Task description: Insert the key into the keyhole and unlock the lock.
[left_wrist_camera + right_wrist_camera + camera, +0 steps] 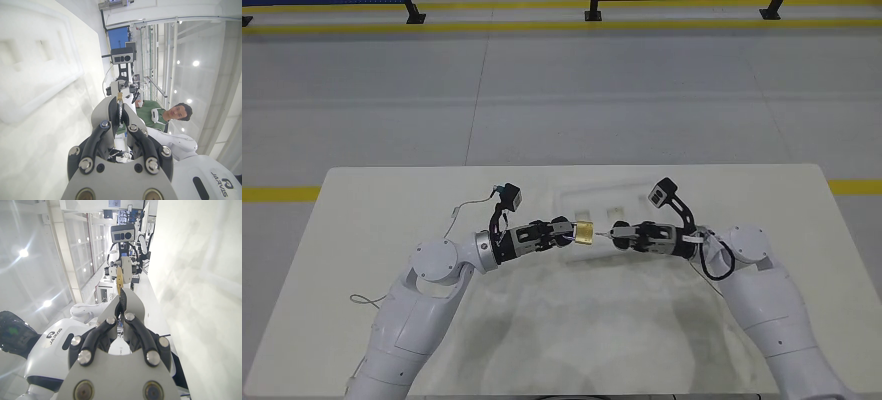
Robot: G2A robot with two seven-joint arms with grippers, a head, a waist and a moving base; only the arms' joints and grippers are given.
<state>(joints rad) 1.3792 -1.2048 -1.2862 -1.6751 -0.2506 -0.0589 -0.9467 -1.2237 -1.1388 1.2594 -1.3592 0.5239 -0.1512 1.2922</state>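
Lock (pixel 584 233) held mid-table from above: my left gripper (pixel 564 231) pinches it, facing the right gripper (pixel 622 235) so key meets keyhole. Left wrist: pads clamp the shackle (pixel 120 113). Right wrist: pads pressed on the key (pixel 119 291), mostly hidden; can't tell if it's seated.

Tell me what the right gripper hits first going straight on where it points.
The brass padlock, held straight ahead by the left gripper. The key in the right gripper looks to touch it, though depth is unclear.
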